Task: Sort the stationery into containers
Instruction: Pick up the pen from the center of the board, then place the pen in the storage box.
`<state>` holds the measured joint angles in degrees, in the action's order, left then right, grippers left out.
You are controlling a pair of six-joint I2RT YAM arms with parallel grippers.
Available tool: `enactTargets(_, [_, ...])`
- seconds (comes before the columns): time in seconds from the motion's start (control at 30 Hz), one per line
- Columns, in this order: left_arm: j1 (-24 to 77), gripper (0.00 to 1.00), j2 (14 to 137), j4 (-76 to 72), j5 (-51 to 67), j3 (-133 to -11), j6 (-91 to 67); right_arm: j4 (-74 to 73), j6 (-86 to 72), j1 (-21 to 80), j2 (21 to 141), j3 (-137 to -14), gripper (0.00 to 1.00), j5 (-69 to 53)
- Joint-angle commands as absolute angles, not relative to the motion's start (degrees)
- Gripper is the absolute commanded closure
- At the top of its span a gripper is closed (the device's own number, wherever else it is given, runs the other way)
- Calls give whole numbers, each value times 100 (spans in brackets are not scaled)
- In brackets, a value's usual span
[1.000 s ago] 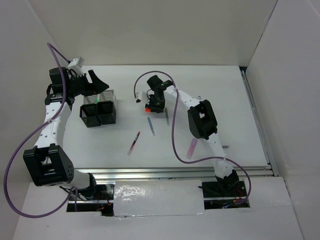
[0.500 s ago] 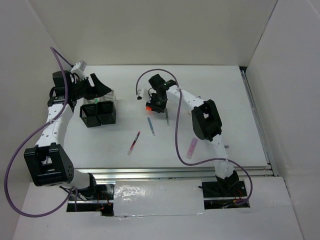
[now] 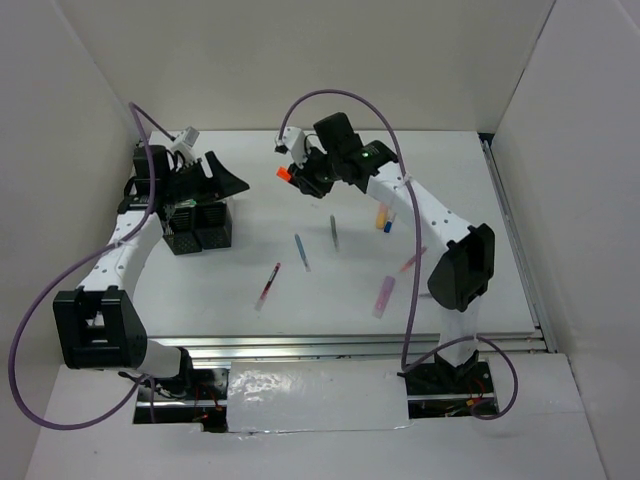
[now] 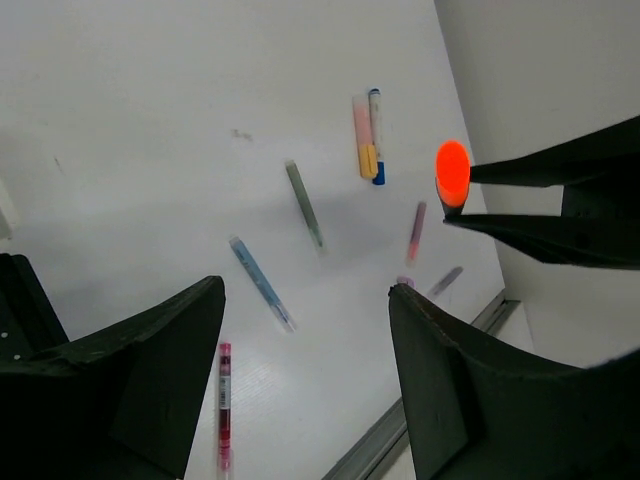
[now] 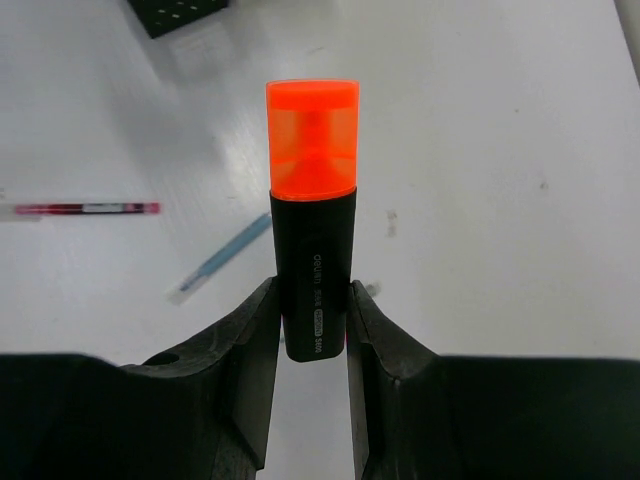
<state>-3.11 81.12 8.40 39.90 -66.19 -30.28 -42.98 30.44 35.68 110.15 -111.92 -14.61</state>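
Note:
My right gripper (image 3: 298,180) is shut on the orange-black highlighter (image 3: 287,174) and holds it in the air right of the containers; in the right wrist view the highlighter (image 5: 312,230) stands between my fingers (image 5: 245,345). The mesh cups (image 3: 197,228) stand at the left, the rear ones partly hidden by my open, empty left gripper (image 3: 228,181). On the table lie a blue pen (image 3: 301,252), a grey pen (image 3: 334,232), a red pen (image 3: 268,285), an orange highlighter beside a white blue-capped pen (image 3: 383,218), a thin reddish pen (image 3: 412,260) and a pink highlighter (image 3: 383,296).
The left wrist view shows the orange cap (image 4: 453,172) held by the right gripper's fingers (image 4: 560,200), with the red pen (image 4: 223,405), blue pen (image 4: 262,285) and grey pen (image 4: 304,205) below. A metal rail (image 3: 350,345) runs along the table's near edge. White walls enclose it.
My right gripper has lifted the orange-black highlighter off the table and carried it up. My left gripper has swung a little to the right over the cups.

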Motion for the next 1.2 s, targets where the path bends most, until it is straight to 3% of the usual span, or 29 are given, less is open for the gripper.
enactTargets(0.0, [-299,21,8042,98,4498,-6435,-3699,-4210,2716,3867,10714,-10934,100,-1740])
enactTargets(0.2, [-264,19,8033,-860,5220,-6161,-4402,-4236,2593,4148,10582,-10854,100,-1758])
enactTargets(0.67, [237,23,8156,-580,5291,-6152,-4175,-4272,2690,4570,10635,-11039,100,-1574])
enactTargets(1.0, [308,53,8112,-598,5317,-5977,-4184,-4192,2681,4667,10652,-11153,100,-1442])
enactTargets(1.07, [308,52,8086,-589,5309,-5950,-4192,-4175,2672,4667,10661,-11162,100,-1398])
enactTargets(1.17, [299,37,8042,-510,5265,-5941,-4148,-4166,2663,4667,10661,-11180,100,-1354])
